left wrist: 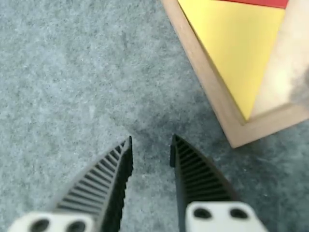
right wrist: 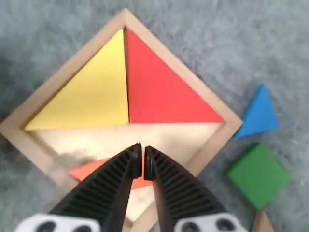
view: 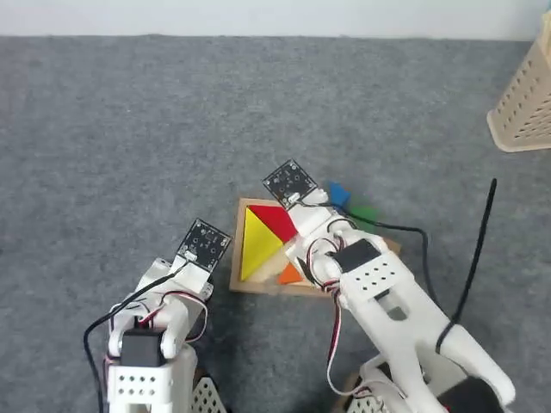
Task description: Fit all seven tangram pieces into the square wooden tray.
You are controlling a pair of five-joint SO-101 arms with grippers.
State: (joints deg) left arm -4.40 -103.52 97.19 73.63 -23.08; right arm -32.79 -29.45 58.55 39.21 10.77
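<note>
The square wooden tray (right wrist: pixel 53 89) lies on grey carpet. A yellow triangle (right wrist: pixel 89 94) and a red triangle (right wrist: pixel 161 89) fill one half of it. An orange piece (right wrist: pixel 84 170) lies in the bare half, partly under my right gripper (right wrist: pixel 142 150), which hangs shut just above the tray floor with nothing seen between its fingers. A blue triangle (right wrist: pixel 258 116) and a green square (right wrist: pixel 258 174) lie on the carpet outside the tray. My left gripper (left wrist: pixel 151 145) is open over bare carpet, a short way off the tray's corner (left wrist: pixel 241 133).
A pale slotted basket (view: pixel 525 103) stands at the far right edge. A black cable (view: pixel 473 258) rises beside the right arm (view: pixel 379 284). The tip of another piece (right wrist: pixel 261 221) shows on the carpet near the green square.
</note>
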